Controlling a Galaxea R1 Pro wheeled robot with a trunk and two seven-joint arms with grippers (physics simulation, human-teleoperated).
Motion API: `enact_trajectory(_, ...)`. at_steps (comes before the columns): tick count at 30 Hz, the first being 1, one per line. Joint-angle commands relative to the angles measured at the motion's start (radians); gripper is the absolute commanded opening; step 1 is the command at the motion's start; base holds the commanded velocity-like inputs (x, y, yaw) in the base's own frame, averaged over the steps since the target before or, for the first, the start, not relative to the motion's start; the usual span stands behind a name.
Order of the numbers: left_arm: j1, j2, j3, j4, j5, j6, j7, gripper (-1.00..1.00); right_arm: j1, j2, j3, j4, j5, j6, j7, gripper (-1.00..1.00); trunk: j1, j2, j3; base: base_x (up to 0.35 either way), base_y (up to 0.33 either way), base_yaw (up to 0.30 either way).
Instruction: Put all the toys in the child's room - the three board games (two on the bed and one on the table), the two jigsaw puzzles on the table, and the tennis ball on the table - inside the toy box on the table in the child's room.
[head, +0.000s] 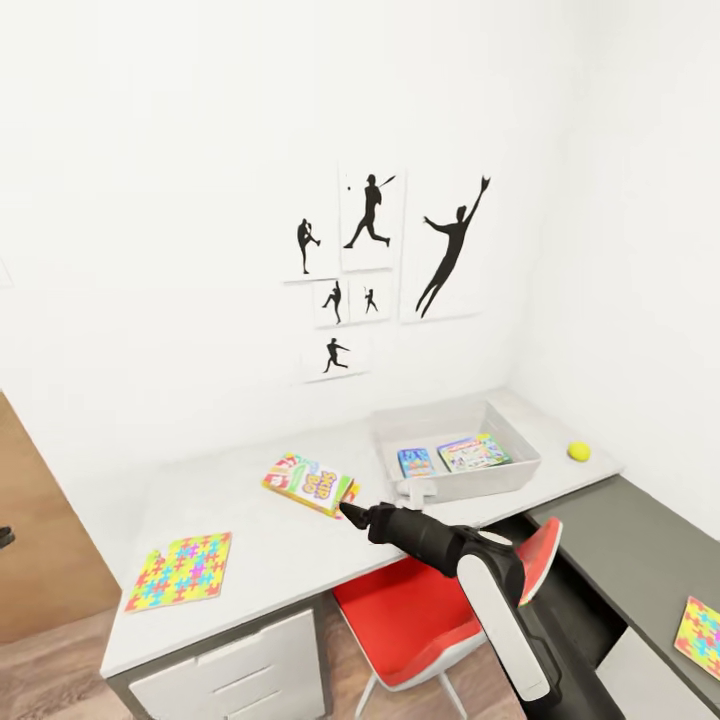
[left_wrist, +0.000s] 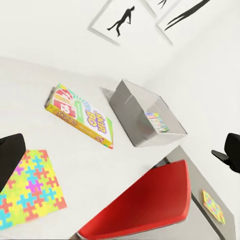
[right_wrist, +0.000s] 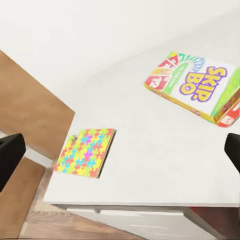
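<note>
A white forearm link (head: 505, 625) leads into a black wrist and tapered black claw (head: 352, 512).

SKIP BO box (right_wrist: 197, 89) lying flat on the white counter (right_wrist: 145, 165), jigsaw puzzle (right_wrist: 85, 152) sitting well apart near the counter's edge, dark fingertips (right_wrist: 10, 156) of the right pincer standing wide apart, brown wardrobe door (right_wrist: 27, 107) showing beyond

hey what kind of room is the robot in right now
Probably a child's bedroom or playroom: athlete silhouette pictures on the wall, a white desk with a SKIP BO game box and a colourful jigsaw puzzle, plus a red chair.
</note>
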Motion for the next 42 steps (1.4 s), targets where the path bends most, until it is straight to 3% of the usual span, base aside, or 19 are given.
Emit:
enact_trajectory(1,-0.001,0.000,0.000,0.001,-0.001,0.011,-0.004,1.00,-0.001,0.001,-0.001,-0.001,0.004,0.005,0.004,1.00,0.001,-0.002,-0.002,0.000,0.167,0.279)
enact_trajectory(42,-0.001,-0.001,-0.002,0.001,-0.001,0.011,-0.004,1.00,-0.001,-0.002,-0.006,0.002,0.004,0.005,0.004,1.00,0.001,-0.002,0.008,0.000,0.072,0.282)
